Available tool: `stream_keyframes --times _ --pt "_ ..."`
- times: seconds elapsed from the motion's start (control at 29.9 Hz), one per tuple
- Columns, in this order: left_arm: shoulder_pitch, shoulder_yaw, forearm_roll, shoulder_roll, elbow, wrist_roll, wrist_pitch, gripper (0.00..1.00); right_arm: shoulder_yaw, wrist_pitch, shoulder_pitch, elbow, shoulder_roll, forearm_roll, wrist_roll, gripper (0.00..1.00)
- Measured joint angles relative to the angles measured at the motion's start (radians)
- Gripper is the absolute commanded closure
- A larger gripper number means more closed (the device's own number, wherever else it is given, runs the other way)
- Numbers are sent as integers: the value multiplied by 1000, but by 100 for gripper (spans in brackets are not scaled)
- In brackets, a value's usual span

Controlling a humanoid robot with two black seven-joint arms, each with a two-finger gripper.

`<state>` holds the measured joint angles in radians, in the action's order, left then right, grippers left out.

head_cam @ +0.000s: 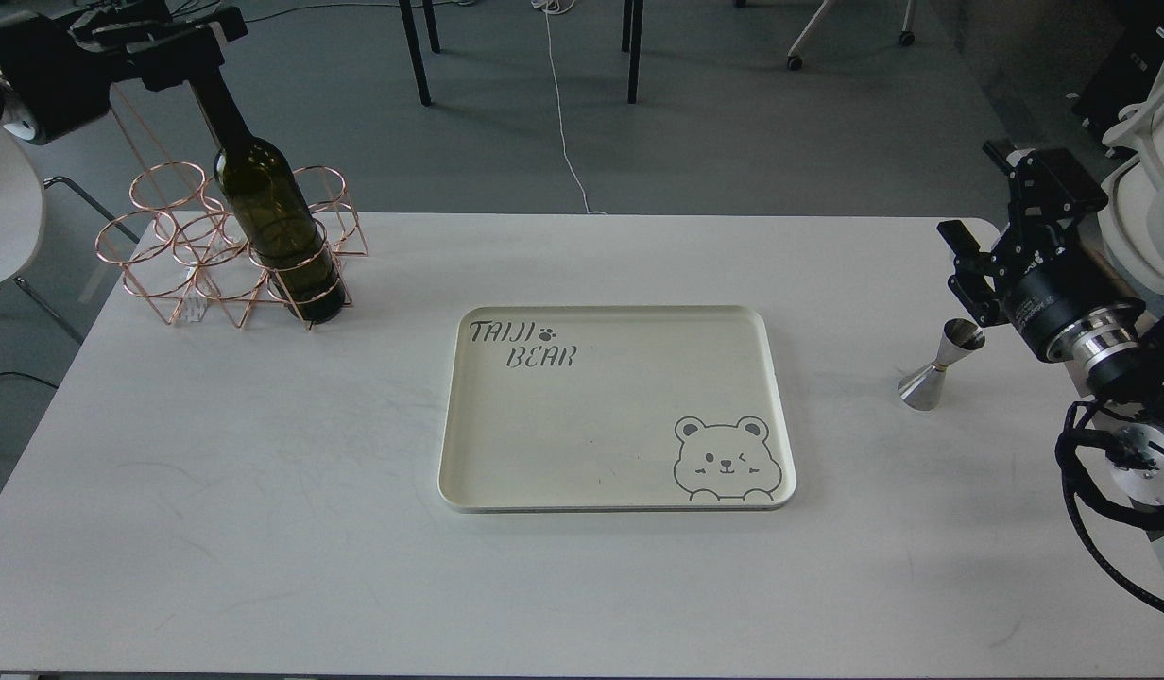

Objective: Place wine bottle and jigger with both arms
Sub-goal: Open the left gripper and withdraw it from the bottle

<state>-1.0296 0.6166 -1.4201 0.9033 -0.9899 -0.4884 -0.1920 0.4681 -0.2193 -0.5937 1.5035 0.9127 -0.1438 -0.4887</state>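
Our left gripper (180, 42) open near the neck of the wine bottle (275, 227), bottle standing tilted in the copper wire rack (228, 250) at the table's (261, 529) far left, our right gripper (984, 260) spread wide just beside the upright jigger (939, 366), right of the cream tray (615, 501).

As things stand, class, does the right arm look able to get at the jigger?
Probably yes. The jigger stands upright on bare table, just left of the right gripper, outside the tray. Nothing lies between them. The gripper's fingers look spread, though that is hard to confirm.
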Motion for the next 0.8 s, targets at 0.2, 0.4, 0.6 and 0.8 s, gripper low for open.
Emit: stream_keyframes --times 0.2,0.4,0.6,0.8 --pt "-4 15 538 30 -231 0 12 2 1 -1 1 -2 -5 -2 0 2" --pt "138 66 823 -61 -392 0 15 2 0 -7 2 -13 -27 -3 0 2" --pt "401 240 846 -240 -422 60 14 2 -12 -5 10 -14 -49 1 0 2" --pt "647 410 838 -439 -396 112 10 2 -16 0 26 -21 -102 5 0 2"
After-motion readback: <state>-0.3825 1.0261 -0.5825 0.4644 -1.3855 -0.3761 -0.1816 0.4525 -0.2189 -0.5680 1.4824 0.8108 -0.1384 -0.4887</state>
